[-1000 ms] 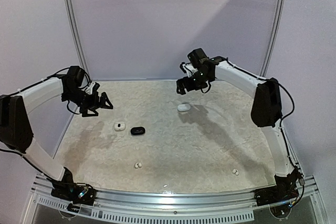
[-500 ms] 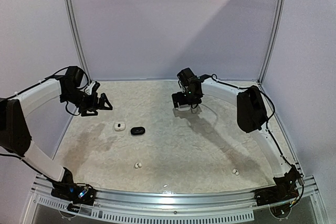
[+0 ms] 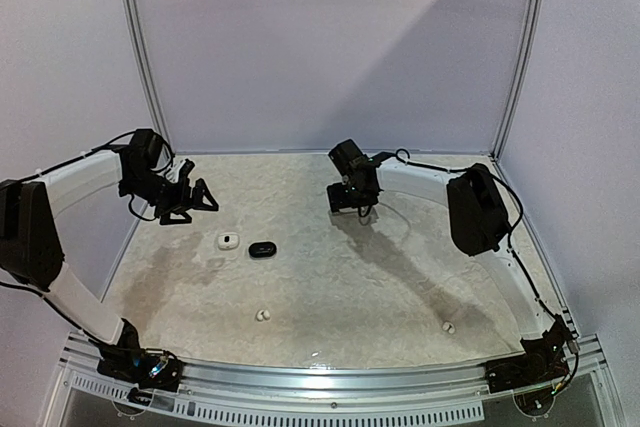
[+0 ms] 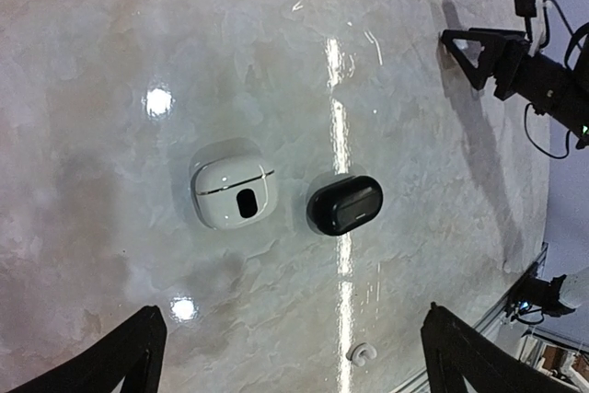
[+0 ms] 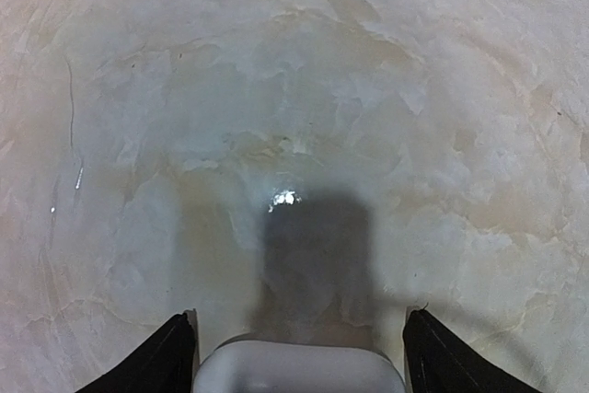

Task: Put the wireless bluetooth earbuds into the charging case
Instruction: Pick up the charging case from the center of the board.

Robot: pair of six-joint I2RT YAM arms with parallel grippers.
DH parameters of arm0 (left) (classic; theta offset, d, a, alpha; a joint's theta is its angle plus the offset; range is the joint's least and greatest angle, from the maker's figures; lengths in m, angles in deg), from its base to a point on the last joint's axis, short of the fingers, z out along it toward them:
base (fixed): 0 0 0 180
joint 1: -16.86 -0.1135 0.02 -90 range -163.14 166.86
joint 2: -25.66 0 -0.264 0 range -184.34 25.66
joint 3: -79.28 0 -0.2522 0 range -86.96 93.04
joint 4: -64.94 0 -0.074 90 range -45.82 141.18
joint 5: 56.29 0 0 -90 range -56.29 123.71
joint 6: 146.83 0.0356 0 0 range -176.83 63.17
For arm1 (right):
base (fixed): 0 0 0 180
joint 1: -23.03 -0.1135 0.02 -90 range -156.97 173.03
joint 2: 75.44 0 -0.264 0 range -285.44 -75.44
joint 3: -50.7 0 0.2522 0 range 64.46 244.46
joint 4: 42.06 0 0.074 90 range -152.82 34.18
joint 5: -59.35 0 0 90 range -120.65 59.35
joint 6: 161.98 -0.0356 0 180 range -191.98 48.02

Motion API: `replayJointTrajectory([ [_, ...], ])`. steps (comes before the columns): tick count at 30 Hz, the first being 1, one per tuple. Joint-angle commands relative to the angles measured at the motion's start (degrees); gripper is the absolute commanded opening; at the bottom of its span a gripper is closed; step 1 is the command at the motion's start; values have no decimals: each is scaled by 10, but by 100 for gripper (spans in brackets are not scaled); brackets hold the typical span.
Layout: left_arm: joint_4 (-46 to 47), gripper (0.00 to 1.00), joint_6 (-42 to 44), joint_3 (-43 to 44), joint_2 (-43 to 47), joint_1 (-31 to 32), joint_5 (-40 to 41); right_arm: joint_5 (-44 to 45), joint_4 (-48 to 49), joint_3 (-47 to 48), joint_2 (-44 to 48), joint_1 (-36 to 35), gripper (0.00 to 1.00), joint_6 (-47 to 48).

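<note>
**Two arms, scattered earbuds**

We are seeing the left gripper [image 3: 190, 203] hovering, fingers spread, near a small white case [image 3: 228, 240] and a black case [image 3: 262, 249]. Left earbuds [image 3: 263, 315] are lying nearer us. The right gripper [image 3: 352, 207] is straddling a rounded white case [image 5: 299, 370]; pinching or not, we cannot tell. Right earbuds [image 3: 447, 327] are lying front right.

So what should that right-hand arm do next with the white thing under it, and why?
Probably close the right tool gently on the white case. In the wrist view its fingers flank the case's two sides, low over the table, but I can't tell whether they press it yet. A firm hold seems needed before the case can be moved.
</note>
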Motion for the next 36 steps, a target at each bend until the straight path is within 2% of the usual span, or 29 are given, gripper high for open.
replayJointTrajectory([
  [1,3,99,-5,14,-2,5,-12,2,-67,-29,-9,5,80,-30],
  [5,4,99,-6,13,-2,5,-13,9,-70,-40,0,5,81,-38],
  [8,5,99,-8,14,-2,5,-16,15,-82,-37,4,4,89,-45],
  [10,5,99,-8,15,-2,5,-17,15,-84,-42,8,4,89,-51],
  [15,7,99,-11,15,-4,5,-21,10,-78,-49,13,4,80,-52],
  [22,7,98,-12,16,-1,5,-24,-7,-64,-69,24,4,55,-56],
  [24,6,98,-10,19,0,6,-25,-9,-49,-87,37,4,50,-59],
  [31,-11,94,39,47,18,29,-32,-29,31,-161,152,2,42,-59],
  [36,-40,91,71,84,47,39,-77,-29,202,-291,308,-28,42,-18],
])
